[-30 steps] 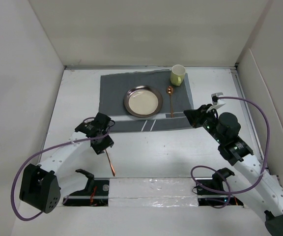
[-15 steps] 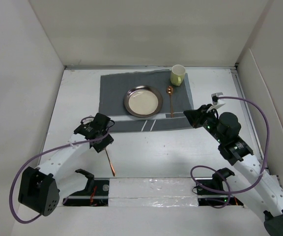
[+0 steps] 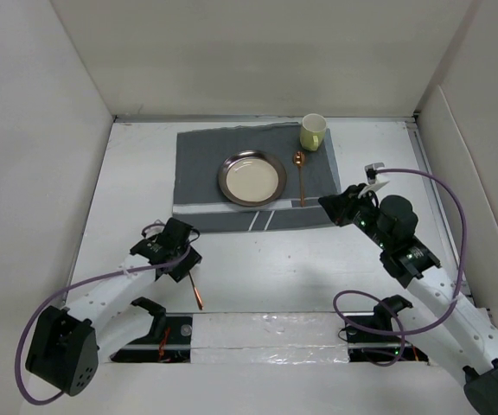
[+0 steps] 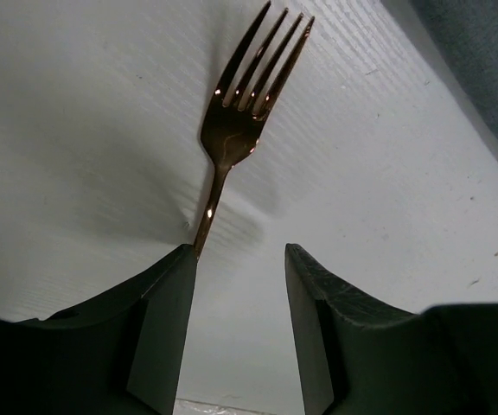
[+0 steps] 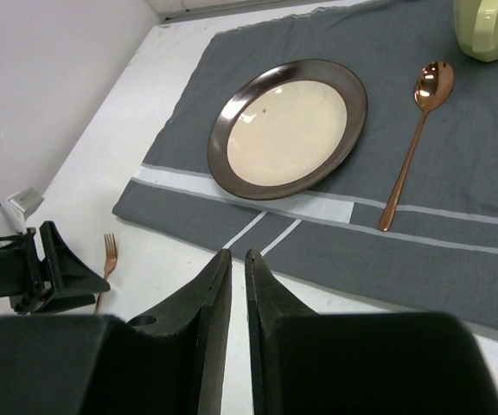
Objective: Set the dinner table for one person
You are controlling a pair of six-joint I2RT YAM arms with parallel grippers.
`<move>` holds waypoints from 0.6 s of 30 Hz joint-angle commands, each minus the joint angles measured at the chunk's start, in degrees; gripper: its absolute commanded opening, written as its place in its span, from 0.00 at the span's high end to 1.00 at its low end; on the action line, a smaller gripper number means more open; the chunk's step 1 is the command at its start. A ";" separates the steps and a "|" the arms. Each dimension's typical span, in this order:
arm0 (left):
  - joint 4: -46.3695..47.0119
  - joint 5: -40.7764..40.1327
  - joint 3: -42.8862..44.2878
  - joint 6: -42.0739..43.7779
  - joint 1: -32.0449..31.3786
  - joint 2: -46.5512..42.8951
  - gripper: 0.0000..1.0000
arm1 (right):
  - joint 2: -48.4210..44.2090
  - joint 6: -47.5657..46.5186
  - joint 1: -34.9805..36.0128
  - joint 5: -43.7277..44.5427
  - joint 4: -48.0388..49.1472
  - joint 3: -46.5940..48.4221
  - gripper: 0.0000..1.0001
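White matte dinner table (image 3: 258, 268) fills the box, w/ plain white walls round it. It's rigid, flat and prob. low-grip, so things on it will likely slide rather than catch.

Nearest, just ahead of the arm bases, a copper fork (image 3: 196, 292) lies flat on bare table, tines toward the mat, not on it. Left gripper (image 4: 240, 255) sits low over the handle, jaws apart, holding nothing. The handle runs beside the inner face of 1 finger; can't tell if they touch.

Fork looks light, thin, stiff, slick metal, flush w/ the top. Best taken across the narrow handle near the neck, fingertips down at the surface, else it may skate off.

Right gripper (image 5: 238, 259) hovers by the mat's near right corner, jaws almost together, empty.

Farther: dark grey striped placemat (image 3: 197, 164), soft cloth, might bunch if dragged. On it are a plate (image 3: 224, 179) and, just right of it but apart, a spoon (image 3: 301, 181). Farthest is a pale green mug (image 3: 312, 132) at the mat's far right corner.
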 commanded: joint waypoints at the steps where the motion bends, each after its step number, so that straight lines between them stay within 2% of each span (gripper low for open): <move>1: 2.89 -1.39 -0.70 -0.55 -0.13 2.57 0.57 | -0.38 0.10 0.58 -0.85 2.85 0.41 0.83; 6: 5.97 -2.53 -0.62 -0.03 -0.13 8.29 0.58 | -1.44 0.27 0.58 0.65 2.94 -0.02 0.82; 12: 6.85 -1.22 -1.93 0.94 -0.13 5.40 0.69 | -1.08 0.36 0.58 1.09 3.02 0.06 0.82; 16: 6.85 0.54 -0.80 2.96 -0.13 9.15 0.74 | -1.35 0.62 0.58 2.14 2.59 0.15 0.82; 18: 6.59 0.72 0.52 3.75 -2.13 12.40 0.77 | -1.44 0.71 0.58 2.49 2.50 0.24 0.82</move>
